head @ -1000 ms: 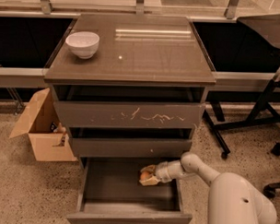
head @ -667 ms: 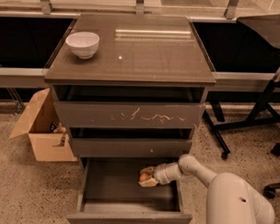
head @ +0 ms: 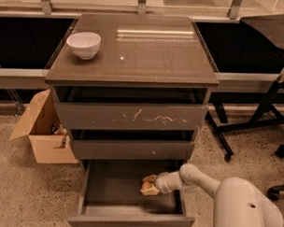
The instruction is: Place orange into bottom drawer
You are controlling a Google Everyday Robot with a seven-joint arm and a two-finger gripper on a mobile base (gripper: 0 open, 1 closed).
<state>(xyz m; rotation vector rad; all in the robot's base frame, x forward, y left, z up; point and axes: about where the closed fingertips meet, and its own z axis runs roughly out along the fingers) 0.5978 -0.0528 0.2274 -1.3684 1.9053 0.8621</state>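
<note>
The bottom drawer (head: 102, 188) is pulled open below the two other drawers and shows a flat grey floor. My gripper (head: 148, 185) reaches into it from the right, low over the floor in the right half. Its pale fingers are opening around the orange (head: 145, 184), of which only a small orange patch shows between them.
A white bowl (head: 84, 43) stands on the cabinet top at the back left. The top drawer front (head: 132, 117) has pale scratches. An open cardboard box (head: 43, 130) sits on the floor to the left. A black stand's legs (head: 254, 124) are on the right.
The gripper with the orange has shifted slightly left and deeper over the drawer floor. Nothing else has moved.
</note>
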